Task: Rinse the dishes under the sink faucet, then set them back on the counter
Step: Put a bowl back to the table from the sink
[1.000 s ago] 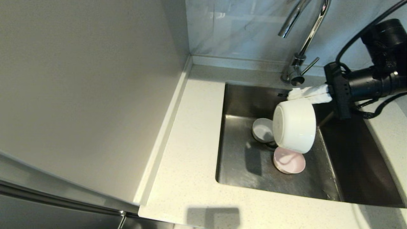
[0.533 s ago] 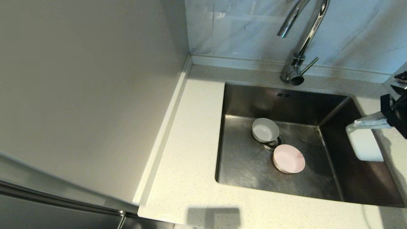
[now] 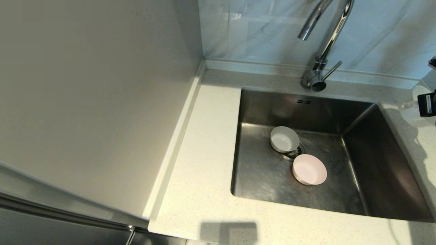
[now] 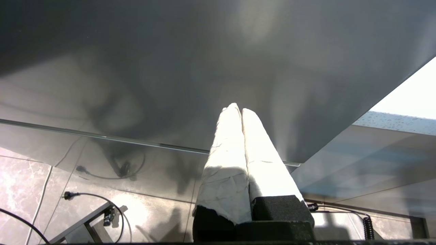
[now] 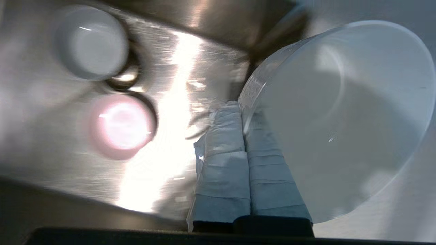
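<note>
White bowl (image 5: 340,119) roughly upright, rim in right gripper (image 5: 242,117).

I'm seeing one pale pink bowl (image 3: 309,169), a greyish-white bowl (image 3: 283,139), brushed steel sink (image 3: 381,177), speckled off-white counter (image 3: 204,153).

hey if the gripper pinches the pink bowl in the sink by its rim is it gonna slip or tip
Probably slippery: the pink bowl looks glossy and smooth-glazed. It sits upright on the sink floor beside the drain, so a one-sided rim pinch would likely tilt it. Likely light, rigid, chippable.
</note>
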You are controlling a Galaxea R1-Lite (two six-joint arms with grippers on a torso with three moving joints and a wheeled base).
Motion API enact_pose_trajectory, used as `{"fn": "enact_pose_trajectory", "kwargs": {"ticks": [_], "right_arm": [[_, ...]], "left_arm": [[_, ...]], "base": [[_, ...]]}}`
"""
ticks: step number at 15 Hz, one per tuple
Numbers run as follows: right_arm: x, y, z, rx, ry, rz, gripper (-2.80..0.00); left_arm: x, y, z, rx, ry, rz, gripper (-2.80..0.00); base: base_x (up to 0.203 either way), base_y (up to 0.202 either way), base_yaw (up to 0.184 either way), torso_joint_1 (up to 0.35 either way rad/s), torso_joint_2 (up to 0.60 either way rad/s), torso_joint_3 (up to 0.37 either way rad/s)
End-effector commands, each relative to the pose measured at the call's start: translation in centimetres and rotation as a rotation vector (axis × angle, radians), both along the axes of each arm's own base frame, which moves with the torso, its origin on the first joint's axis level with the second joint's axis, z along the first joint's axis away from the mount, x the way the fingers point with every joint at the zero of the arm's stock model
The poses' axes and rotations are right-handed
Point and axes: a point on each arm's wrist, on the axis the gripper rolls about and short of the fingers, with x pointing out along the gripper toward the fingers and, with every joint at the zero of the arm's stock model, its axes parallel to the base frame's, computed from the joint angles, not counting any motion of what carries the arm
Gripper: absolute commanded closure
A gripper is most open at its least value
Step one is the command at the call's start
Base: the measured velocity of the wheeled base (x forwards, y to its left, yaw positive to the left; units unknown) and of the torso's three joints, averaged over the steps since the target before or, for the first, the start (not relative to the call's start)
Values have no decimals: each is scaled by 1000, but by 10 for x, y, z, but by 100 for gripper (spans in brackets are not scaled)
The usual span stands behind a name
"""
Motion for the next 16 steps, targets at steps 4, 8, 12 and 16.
{"fn": "enact_pose_trajectory", "kwargs": {"ticks": [4, 8, 12, 16], "right_arm": [[24, -23, -31, -162, 100, -70, 0], [39, -31, -44, -216, 106, -113, 0], [48, -37, -54, -244, 121, -155, -280], [50, -38, -52, -258, 100, -176, -280]], "left_arm": [[0, 0, 0, -1, -3, 1, 0], [0, 0, 0, -1, -3, 1, 0], [0, 0, 0, -1, -3, -1, 0], [0, 0, 0, -1, -3, 1, 0]], "base": [[0, 0, 0, 0, 0, 0], [0, 0, 0, 0, 0, 0], [0, 0, 0, 0, 0, 0], [0, 0, 0, 0, 0, 0]]}}
